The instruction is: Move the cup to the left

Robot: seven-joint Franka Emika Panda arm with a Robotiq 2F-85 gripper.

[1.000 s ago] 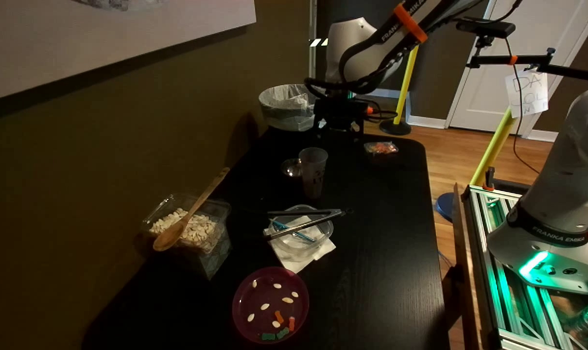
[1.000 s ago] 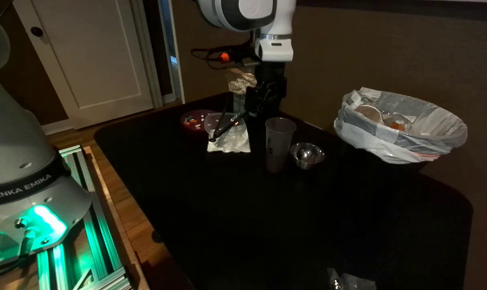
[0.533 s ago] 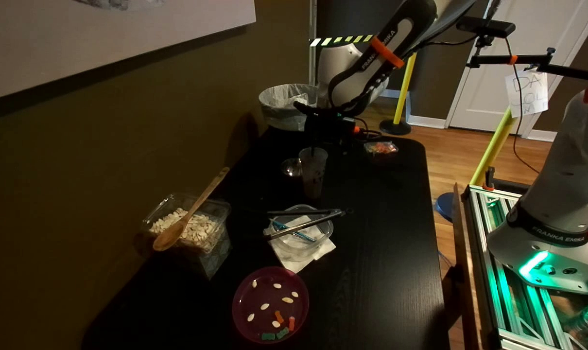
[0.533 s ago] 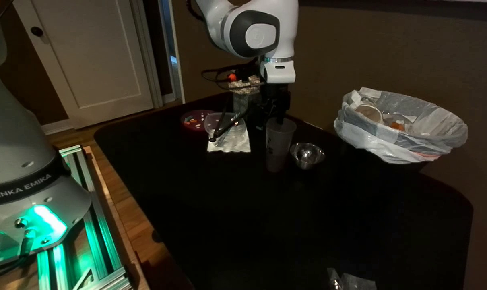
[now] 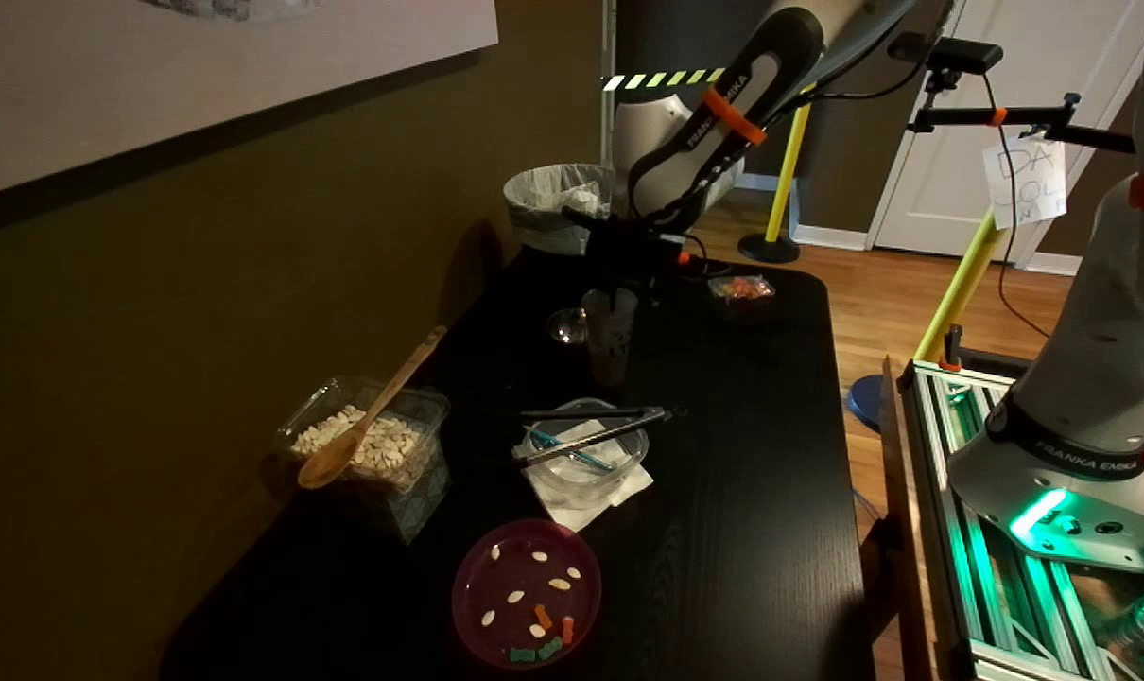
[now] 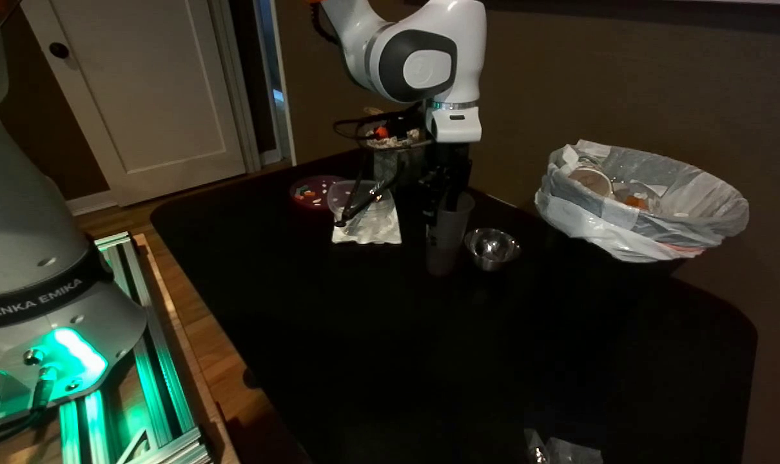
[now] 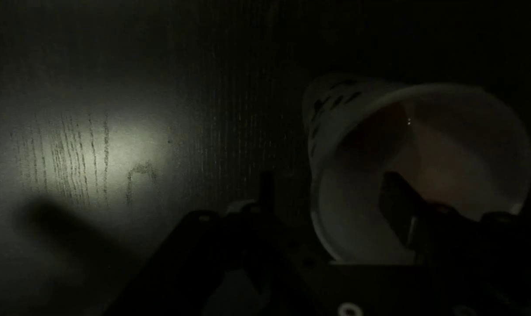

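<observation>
The cup is a see-through greyish tumbler with a pale rim. It stands upright on the black table in both exterior views [image 5: 608, 350] [image 6: 446, 241]. In the wrist view the cup [image 7: 458, 145] fills the right side, seen from above at a slant, with dark marks on its wall. My gripper [image 7: 329, 188] is open across the cup's near wall. One finger reaches down inside the mouth and the other is outside, with a gap to the wall. In an exterior view the gripper [image 6: 443, 209] is at the rim from above. The wrist view is very dark.
A small metal bowl [image 6: 492, 249] stands close beside the cup. A clear container [image 5: 577, 482] with tongs [image 5: 596, 438] lies on a napkin nearby. Also present are a red dish [image 5: 477, 624], a snack box [image 5: 416, 501] with a wooden spoon [image 5: 373, 416], and a lined bin [image 6: 680, 225].
The gripper has come over the cup and down, and one finger is now inside the rim. The cup and the other objects have not moved.
</observation>
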